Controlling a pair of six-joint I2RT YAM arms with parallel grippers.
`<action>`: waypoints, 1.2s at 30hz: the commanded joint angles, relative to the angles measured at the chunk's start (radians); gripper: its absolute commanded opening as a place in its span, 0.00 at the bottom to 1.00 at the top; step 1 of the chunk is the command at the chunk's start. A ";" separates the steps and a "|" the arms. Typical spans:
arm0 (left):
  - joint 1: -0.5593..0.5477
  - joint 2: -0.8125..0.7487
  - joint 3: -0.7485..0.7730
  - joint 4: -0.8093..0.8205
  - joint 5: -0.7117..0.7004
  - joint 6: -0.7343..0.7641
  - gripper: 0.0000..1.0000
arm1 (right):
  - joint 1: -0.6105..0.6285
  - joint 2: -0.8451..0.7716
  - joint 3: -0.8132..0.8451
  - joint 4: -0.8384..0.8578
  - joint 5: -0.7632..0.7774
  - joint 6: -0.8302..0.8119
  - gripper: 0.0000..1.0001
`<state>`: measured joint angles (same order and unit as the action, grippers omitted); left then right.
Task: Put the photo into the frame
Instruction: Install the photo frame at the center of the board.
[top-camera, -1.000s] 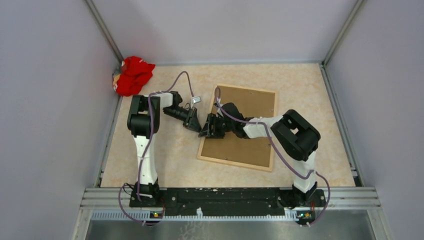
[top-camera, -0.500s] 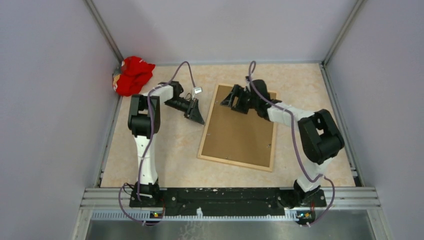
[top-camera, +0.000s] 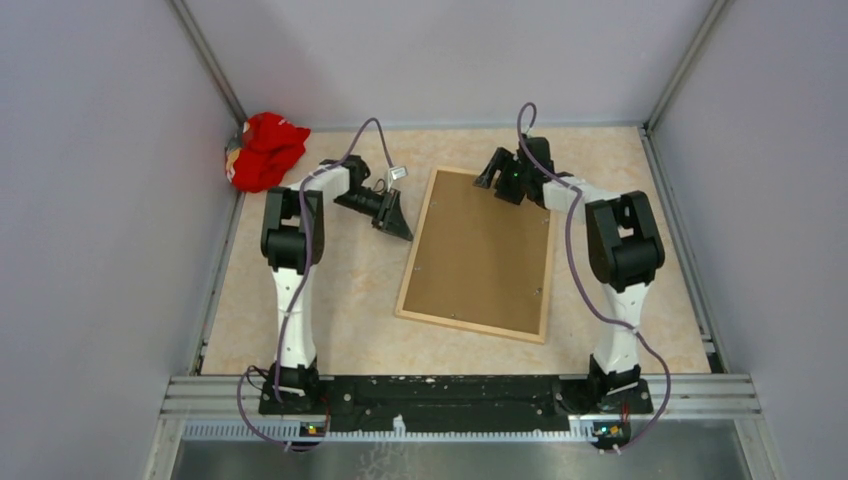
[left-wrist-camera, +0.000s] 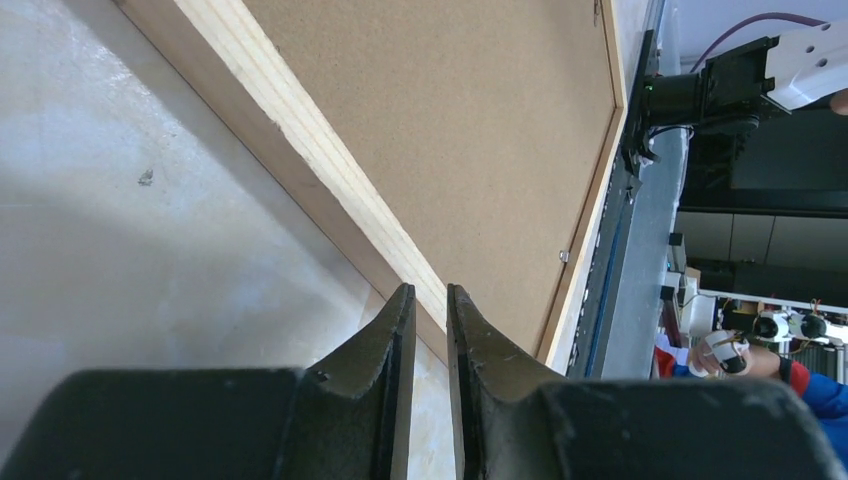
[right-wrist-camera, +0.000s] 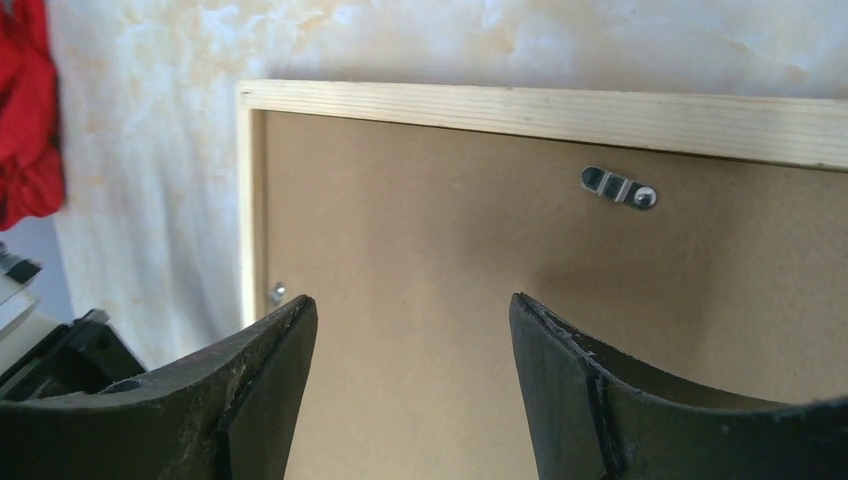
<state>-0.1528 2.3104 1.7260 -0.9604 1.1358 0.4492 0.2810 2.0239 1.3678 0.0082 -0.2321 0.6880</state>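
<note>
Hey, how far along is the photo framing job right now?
Looks done: the backing board sits inside the frame, which lies face down; no photo shows, so it may be underneath. In hand: nothing; the right gripper hovers open over the far edge and the left gripper, nearly shut, sits beside the frame. Left: probably the metal tab.

A crumpled red cloth (top-camera: 265, 150) lies bunched in the far left corner of the table (top-camera: 330, 300) — pressed against the grey side wall (top-camera: 100, 240). The tabletop is pale beige with a marbled pattern. A metal rail (top-camera: 460, 392) runs along the near edge. Through the left wrist camera, shelves and clutter (left-wrist-camera: 760, 300) show beyond the table — too blurred to name.
</note>
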 joint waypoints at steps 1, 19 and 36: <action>-0.016 0.012 0.006 0.023 0.027 -0.007 0.24 | -0.003 0.056 0.081 -0.040 0.024 -0.027 0.70; -0.047 0.039 -0.017 0.083 -0.086 -0.029 0.20 | -0.059 0.071 0.057 -0.020 0.104 -0.056 0.65; -0.047 0.051 -0.016 0.065 -0.089 -0.004 0.17 | -0.060 0.128 0.114 0.027 0.106 -0.035 0.62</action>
<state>-0.1886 2.3306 1.7248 -0.9096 1.1099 0.4133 0.2302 2.1212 1.4425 0.0280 -0.1535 0.6575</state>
